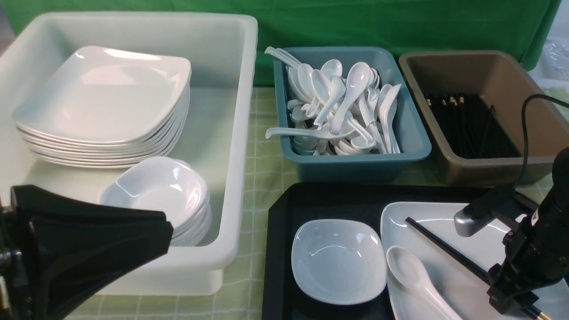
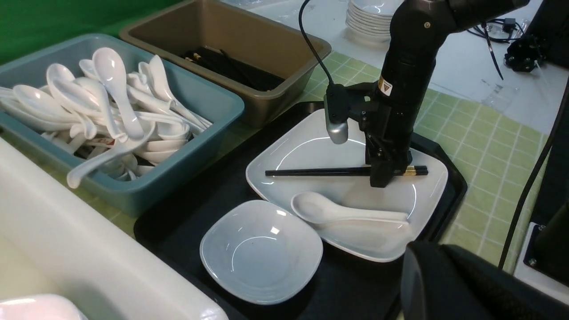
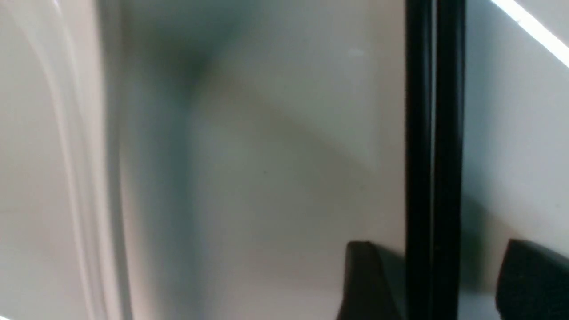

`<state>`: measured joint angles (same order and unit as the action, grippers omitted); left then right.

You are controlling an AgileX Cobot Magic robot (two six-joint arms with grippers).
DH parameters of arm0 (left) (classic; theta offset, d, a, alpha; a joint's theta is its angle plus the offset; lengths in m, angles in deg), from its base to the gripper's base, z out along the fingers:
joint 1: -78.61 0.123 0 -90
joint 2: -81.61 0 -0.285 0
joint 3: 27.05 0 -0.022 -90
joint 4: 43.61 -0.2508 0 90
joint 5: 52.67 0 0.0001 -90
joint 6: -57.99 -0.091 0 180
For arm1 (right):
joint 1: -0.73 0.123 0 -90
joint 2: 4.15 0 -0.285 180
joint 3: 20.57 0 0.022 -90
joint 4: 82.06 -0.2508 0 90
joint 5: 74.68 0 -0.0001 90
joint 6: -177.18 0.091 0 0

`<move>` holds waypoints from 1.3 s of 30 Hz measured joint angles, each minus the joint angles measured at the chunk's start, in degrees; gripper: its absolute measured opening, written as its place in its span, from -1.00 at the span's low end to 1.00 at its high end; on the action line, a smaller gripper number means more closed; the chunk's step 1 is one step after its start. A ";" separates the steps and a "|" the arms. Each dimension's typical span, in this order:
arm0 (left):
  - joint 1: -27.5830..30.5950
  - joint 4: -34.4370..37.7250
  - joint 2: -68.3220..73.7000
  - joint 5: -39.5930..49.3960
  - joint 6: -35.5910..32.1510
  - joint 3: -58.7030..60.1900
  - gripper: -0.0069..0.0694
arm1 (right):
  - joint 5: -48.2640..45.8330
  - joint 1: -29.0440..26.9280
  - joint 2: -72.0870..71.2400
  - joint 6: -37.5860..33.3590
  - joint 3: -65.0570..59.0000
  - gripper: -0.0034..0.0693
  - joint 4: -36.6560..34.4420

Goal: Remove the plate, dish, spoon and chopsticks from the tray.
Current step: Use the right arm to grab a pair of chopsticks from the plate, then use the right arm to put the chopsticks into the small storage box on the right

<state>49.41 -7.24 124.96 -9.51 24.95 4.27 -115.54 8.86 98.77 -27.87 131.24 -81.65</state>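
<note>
- Presently the right gripper [image 3: 435,243] points straight down with its jaws apart, straddling the chopsticks [image 3: 433,133] near their gold-capped end; it has not clamped them.
- In the right wrist view one finger [image 3: 369,280] sits close against the black sticks, while the other stands off with a clear gap.
- The chopsticks lie side by side on the plate [image 2: 311,146], directly under that gripper, and their long part runs away from it towards the robot's left.
- The spoon [image 2: 329,211] lies on the same plate just beside the right gripper, on the side towards the robot's left. Its bowl is turned away from the gripper.
- The dish [image 1: 338,260] sits on the tray [image 1: 284,231] left of the gripper, beyond the spoon and just beside the plate's edge.
- Ahead of the right gripper stands a brown tub [image 1: 489,71] of black sticks, and ahead to its left a teal tub [image 1: 355,166] is piled with white spoons.
- The left gripper [image 1: 160,233] is closed and empty, well apart from the tray, and hangs just in front of the white tub [image 1: 235,133].
- Beyond its tip that tub holds stacked dishes [image 1: 164,191], with stacked plates [image 1: 102,98] farther back.
</note>
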 joint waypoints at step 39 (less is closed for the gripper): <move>0.00 -1.05 0.00 -20.57 -1.74 0.00 -0.79 | 15.72 -11.98 15.33 14.94 40.34 0.01 -18.63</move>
<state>49.41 -8.30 124.96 -30.09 23.21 4.27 -99.82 -3.12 114.11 -12.93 171.58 -100.29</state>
